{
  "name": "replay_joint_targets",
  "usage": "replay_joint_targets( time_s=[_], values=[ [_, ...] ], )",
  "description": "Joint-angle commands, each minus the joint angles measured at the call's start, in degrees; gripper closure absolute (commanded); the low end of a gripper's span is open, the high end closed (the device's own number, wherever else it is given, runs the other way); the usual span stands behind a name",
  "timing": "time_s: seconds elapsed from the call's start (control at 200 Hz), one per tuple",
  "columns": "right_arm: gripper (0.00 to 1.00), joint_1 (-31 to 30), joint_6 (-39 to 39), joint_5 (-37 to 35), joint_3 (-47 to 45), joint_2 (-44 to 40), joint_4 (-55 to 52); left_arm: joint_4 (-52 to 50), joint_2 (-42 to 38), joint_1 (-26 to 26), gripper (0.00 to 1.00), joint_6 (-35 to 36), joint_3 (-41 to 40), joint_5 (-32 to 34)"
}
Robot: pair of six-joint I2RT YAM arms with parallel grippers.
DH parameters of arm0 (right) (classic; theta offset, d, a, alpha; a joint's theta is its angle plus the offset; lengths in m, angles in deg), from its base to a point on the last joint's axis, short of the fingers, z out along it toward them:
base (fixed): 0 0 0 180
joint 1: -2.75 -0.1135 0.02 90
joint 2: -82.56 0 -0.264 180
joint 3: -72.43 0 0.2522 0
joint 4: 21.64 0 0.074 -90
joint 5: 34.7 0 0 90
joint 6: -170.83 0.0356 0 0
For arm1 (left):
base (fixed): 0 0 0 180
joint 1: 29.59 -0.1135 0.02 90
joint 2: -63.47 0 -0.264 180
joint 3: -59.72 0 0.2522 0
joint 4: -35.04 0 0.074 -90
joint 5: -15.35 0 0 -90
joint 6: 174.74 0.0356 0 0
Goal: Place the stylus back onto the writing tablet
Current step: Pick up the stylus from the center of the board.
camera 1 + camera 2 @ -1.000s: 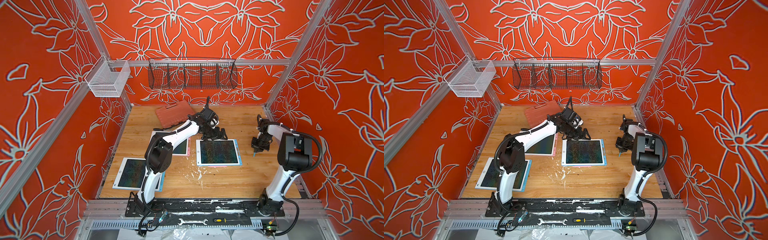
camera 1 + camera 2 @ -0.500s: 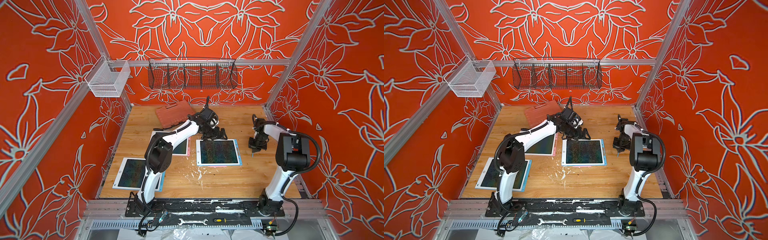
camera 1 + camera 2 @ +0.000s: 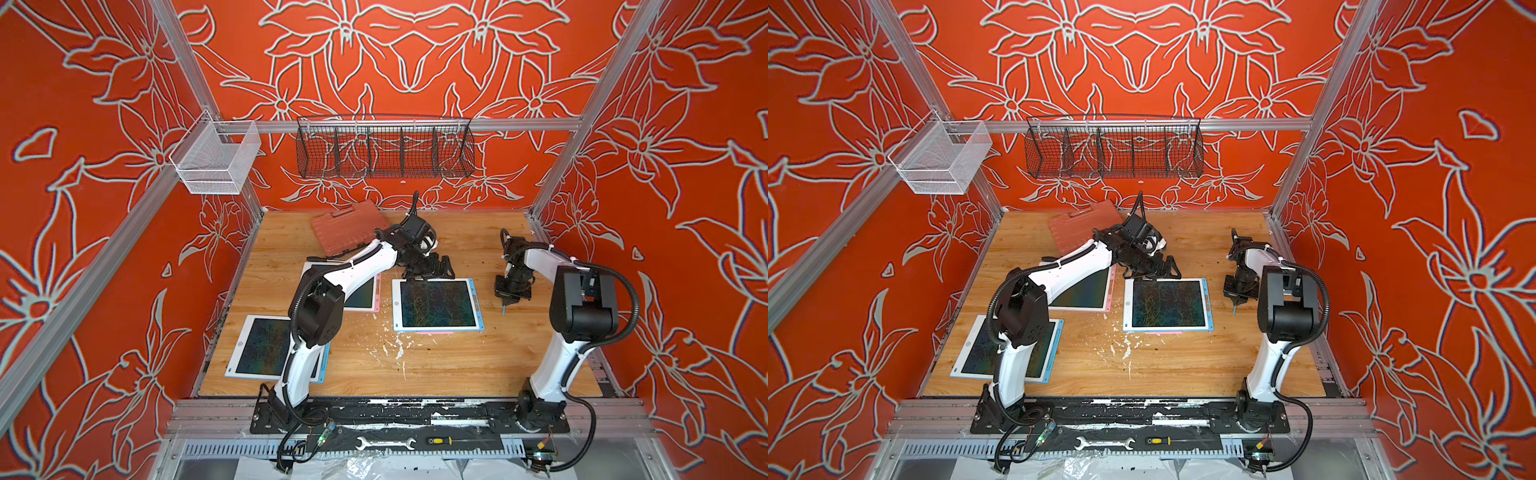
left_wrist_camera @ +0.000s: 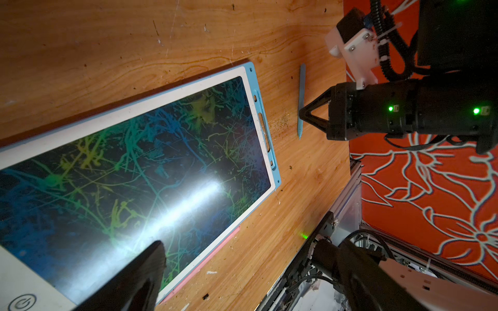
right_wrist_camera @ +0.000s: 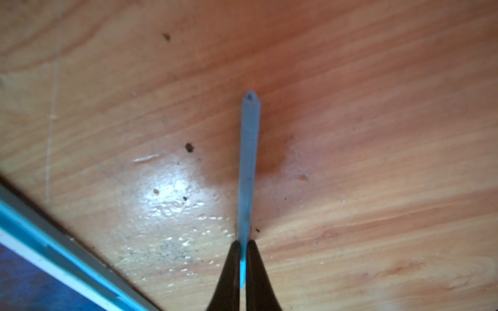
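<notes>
Right pincer [image 5: 243, 245] is clamped shut on the blue stylus [image 5: 249, 161], gripped near one end, with the rest of the shaft sticking out past the tips. Stylus is held low over the wooden surface [image 3: 457, 365], just beside the blue-edged writing tablet [image 3: 478, 307], not on it. Contact with the surface can't be told. Left pincer [image 3: 428, 272] is spread wide with nothing held, at the tablet's far edge
</notes>
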State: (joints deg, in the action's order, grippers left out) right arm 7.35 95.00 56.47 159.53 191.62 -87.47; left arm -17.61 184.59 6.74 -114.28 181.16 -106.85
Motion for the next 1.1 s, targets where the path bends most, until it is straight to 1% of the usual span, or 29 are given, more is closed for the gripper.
replay_joint_targets(
  time_s=[0.0, 0.17, 0.54, 1.096],
  values=[
    [0.9, -0.9, -0.4, 0.3, -1.1, 3.3, 0.0, -0.8, -2.8, -0.3, 0.03, 0.8, -1.1, 0.1],
    [0.9, -1.3, -0.3, 0.3, -1.0, 4.0, 0.5, -0.8, -3.1, -0.3, 0.03, 0.9, -1.3, 0.3],
    [1.0, -1.6, -0.7, 0.5, -0.7, 3.3, 0.2, -0.8, -2.9, -0.4, 0.03, 0.8, -1.2, 0.4],
    [1.0, -1.7, -1.1, 2.8, -0.3, -0.1, -0.2, -1.3, -2.2, -0.7, 0.03, 0.4, -0.5, 0.3]
  ],
)
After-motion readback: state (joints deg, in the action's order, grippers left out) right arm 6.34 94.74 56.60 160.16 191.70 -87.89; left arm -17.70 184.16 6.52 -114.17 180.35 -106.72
